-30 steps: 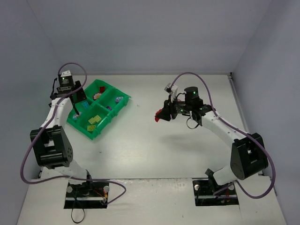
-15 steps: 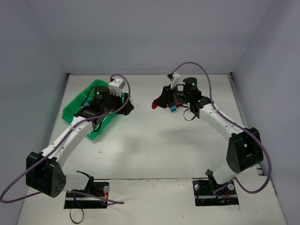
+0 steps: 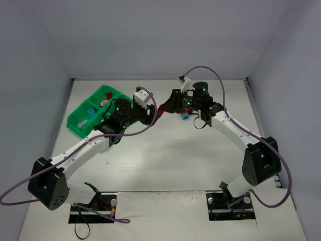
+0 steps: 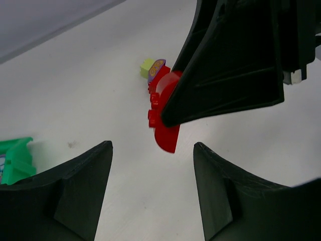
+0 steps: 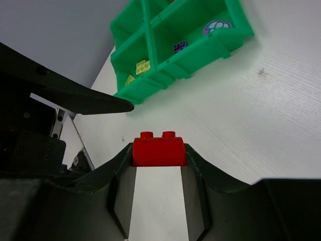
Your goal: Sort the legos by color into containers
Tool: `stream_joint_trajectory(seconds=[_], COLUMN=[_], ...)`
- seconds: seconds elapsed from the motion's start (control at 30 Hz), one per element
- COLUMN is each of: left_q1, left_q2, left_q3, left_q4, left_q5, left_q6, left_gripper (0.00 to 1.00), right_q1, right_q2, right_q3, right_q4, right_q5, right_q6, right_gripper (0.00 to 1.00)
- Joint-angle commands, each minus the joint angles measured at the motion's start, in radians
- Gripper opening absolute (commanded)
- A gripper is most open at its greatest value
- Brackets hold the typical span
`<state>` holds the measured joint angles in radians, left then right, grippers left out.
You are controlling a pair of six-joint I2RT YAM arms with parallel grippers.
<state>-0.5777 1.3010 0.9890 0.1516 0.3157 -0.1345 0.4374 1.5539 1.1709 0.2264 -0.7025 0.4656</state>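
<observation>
Worktop (image 3: 165, 160) is left bare nearest the arm bases, well clear of the green tray (image 3: 74, 121). Just right of the tray's right edge, the left end effector (image 4: 150, 150) is held open, its jaws spread towards a red lego (image 5: 158, 150) without touching it. That lego is gripped by the closed right end effector (image 3: 164, 109), outside the tray. A cyan lego (image 3: 185, 116) is seen farther right.
</observation>
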Motion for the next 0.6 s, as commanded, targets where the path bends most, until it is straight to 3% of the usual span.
stream_joint_trajectory(seconds=[0.0,0.37,0.47,0.57], left_q1=[-0.014,-0.019,-0.021,-0.021], left_q2=[0.02,0.067,0.069,0.07], left_q3=[0.053,0.063,0.06,0.056], left_q4=[0.166,0.232,0.246,0.259], left_q5=[0.012,0.046,0.04,0.036], left_q6=[0.036,0.023,0.016,0.012], left_gripper=[0.59,0.58,0.44,0.18], right_q1=[0.017,0.034,0.04,0.044], right_q2=[-0.021,-0.025,-0.018,-0.015], right_q3=[0.046,0.047,0.044,0.038], right_q4=[0.071,0.087,0.093,0.096], right_q5=[-0.008,-0.041,-0.045,-0.043], right_q6=[0.054,0.103,0.107,0.11], right_gripper=[0.05,0.06,0.06,0.07])
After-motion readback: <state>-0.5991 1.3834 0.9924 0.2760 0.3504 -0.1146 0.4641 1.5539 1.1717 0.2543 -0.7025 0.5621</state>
